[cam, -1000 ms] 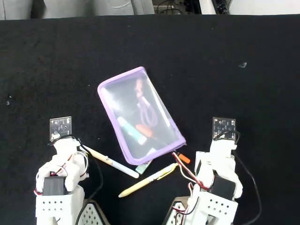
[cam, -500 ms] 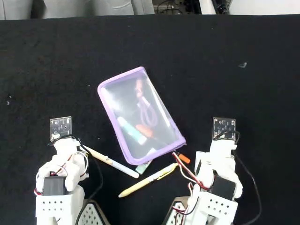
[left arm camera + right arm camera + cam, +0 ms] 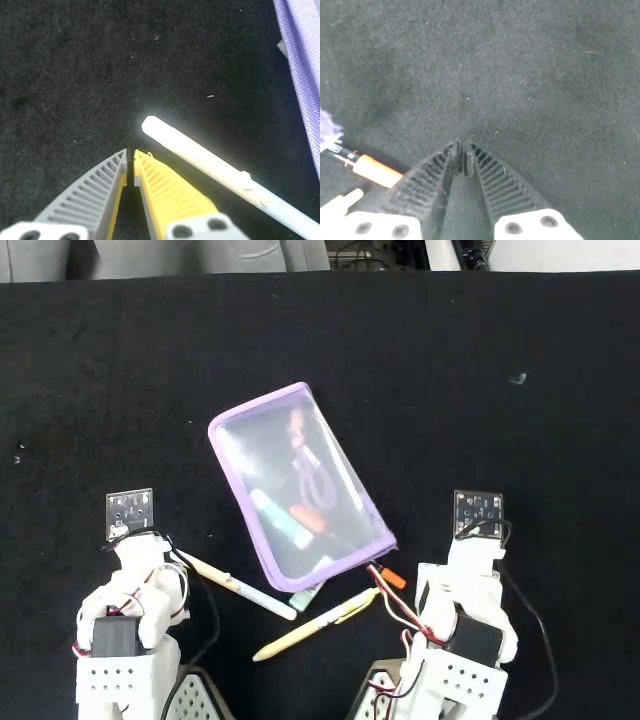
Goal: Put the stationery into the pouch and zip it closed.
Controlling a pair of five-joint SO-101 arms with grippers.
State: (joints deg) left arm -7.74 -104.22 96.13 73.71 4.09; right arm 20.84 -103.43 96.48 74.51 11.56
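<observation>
The left pincer (image 3: pixel 131 165) and right pincer (image 3: pixel 464 155) were closed and empty; the left likely needed opening wide to straddle the white pen (image 3: pixel 200 160) mid-barrel.

Black bench (image 3: pixel 500 390). The pouch (image 3: pixel 300 485) is clear with lilac edging. Left pincer (image 3: pixel 131 165) half grey, half yellow, ribbed, a white pen (image 3: pixel 210 167) just beside it. Right pincer (image 3: pixel 464 152) black, ribbed, an orange cap (image 3: pixel 372 170) near it.

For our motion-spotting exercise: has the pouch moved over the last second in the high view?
No. The pouch keeps the same place and tilt against the table edge, and its lower end stays just as near the yellow pen.
</observation>
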